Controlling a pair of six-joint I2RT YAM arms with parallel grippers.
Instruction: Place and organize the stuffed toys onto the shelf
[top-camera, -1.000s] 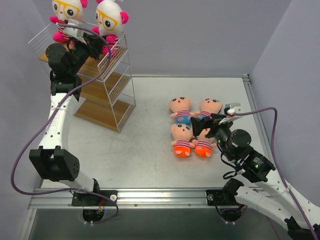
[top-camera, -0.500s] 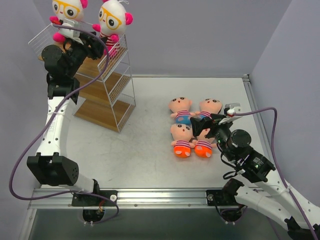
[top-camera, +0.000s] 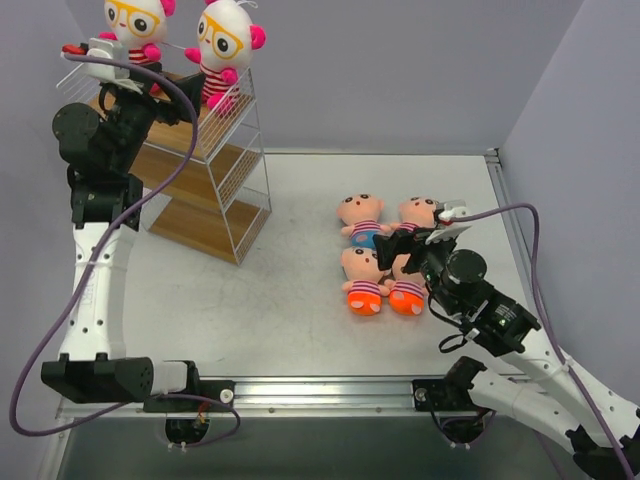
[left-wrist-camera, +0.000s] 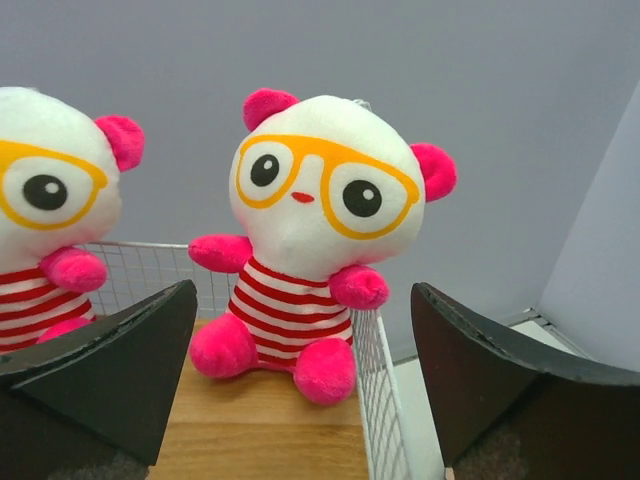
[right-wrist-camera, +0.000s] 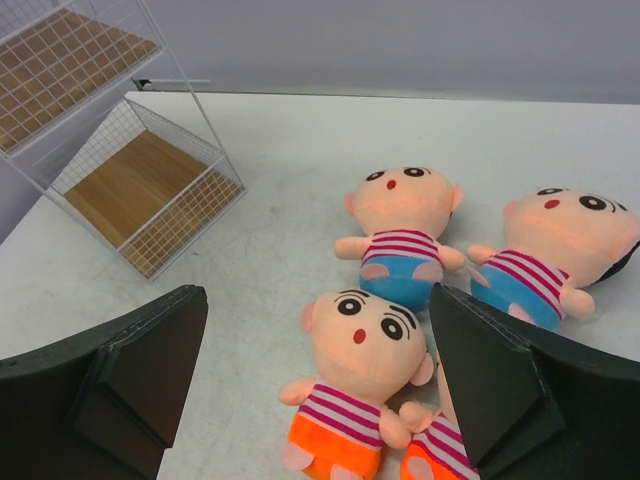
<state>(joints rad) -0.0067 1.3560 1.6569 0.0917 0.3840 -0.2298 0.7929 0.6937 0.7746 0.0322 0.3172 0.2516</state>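
White-headed toy at shelf corner, just beyond left pincer, jaws apart

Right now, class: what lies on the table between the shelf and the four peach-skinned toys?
Nothing: the top view shows only bare table between the shelf and the four peach-skinned toys.

High overview, two close wrist views

The shelf is white wire mesh with light wooden boards. The left white doll and the right white doll both have yellow glasses, pink ears and feet, and red-and-white striped shirts. On the pale grey table lie four peach dolls in pink-and-white stripes. The first blue-bottomed doll and the second blue-bottomed doll lie beside the first orange-bottomed doll and the second orange-bottomed doll.
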